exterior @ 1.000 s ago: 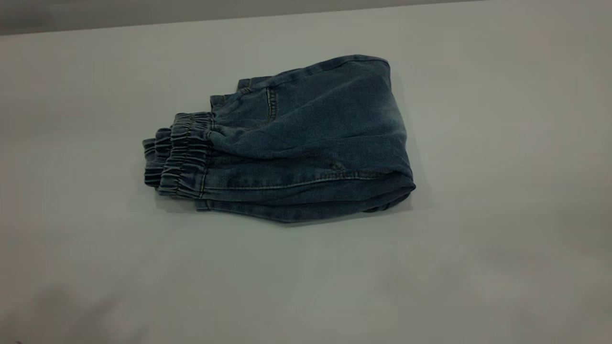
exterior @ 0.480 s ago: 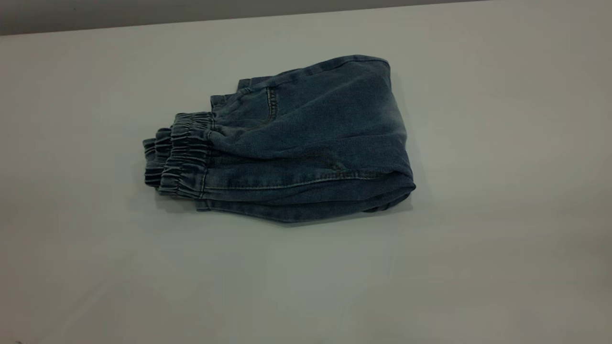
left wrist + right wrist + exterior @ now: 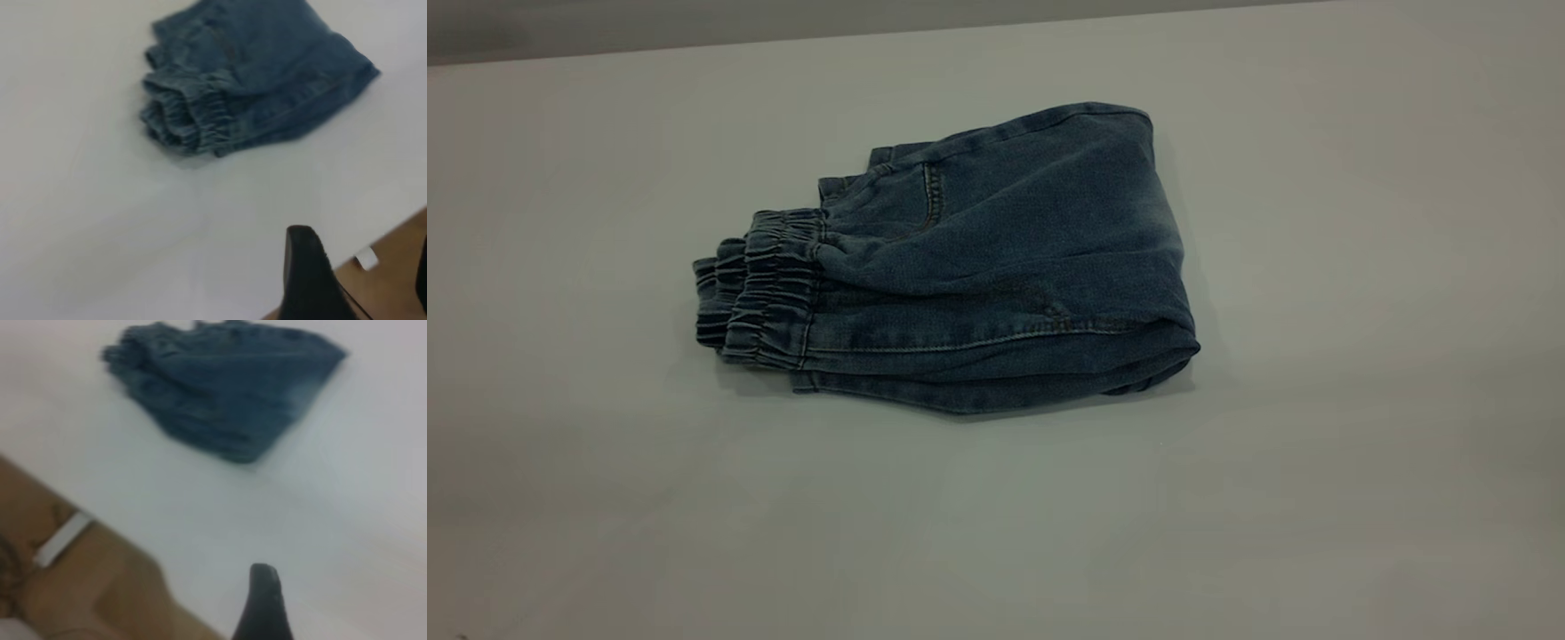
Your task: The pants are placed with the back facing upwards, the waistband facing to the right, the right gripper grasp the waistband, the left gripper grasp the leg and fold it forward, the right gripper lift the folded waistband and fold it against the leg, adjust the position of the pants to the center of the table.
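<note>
The pants (image 3: 960, 267) lie folded on the table (image 3: 1316, 444), elastic waistband (image 3: 760, 284) toward the exterior view's left; the left gripper (image 3: 360, 280) stands wide apart, holding nothing, near the table edge; the right gripper (image 3: 265, 607) well clear, state indeterminable.

one pair of pants (image 3: 996, 267) lies folded on one white surface (image 3: 1316, 444), its single gathered waistband (image 3: 760, 284) at one end. one back pocket (image 3: 898, 200) shows. well apart from the pants, two claws appear: one left claw (image 3: 360, 280), one right claw (image 3: 263, 607).
</note>
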`<action>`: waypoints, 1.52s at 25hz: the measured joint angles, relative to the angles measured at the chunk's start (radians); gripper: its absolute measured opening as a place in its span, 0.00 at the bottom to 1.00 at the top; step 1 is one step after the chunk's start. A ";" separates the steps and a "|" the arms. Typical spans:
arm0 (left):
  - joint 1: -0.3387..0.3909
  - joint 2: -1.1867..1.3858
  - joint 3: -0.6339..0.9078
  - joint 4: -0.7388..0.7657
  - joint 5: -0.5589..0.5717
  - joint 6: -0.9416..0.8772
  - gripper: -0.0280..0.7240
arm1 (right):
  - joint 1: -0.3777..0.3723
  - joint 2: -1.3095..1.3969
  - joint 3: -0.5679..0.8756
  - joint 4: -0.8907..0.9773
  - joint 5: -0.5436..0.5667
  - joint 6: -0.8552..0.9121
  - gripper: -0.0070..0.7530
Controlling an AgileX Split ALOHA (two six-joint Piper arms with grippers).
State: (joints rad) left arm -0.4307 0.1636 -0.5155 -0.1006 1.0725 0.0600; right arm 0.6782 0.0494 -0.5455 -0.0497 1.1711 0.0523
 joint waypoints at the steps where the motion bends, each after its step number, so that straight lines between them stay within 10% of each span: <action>1: 0.000 -0.001 0.005 0.015 0.003 -0.009 0.51 | 0.000 0.000 0.000 -0.009 -0.001 0.000 0.64; 18: -0.005 -0.009 0.011 0.023 0.008 -0.018 0.51 | -0.020 0.001 0.000 0.003 -0.001 0.001 0.64; 31: 0.191 -0.027 0.011 0.022 0.008 -0.015 0.51 | -0.591 -0.036 0.000 0.006 -0.002 -0.001 0.64; 38: 0.342 -0.027 0.011 0.022 0.008 -0.016 0.51 | -0.672 -0.049 0.000 0.005 0.005 -0.002 0.64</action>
State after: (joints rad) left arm -0.0890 0.1370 -0.5041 -0.0782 1.0800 0.0438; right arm 0.0060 0.0000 -0.5458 -0.0452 1.1757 0.0502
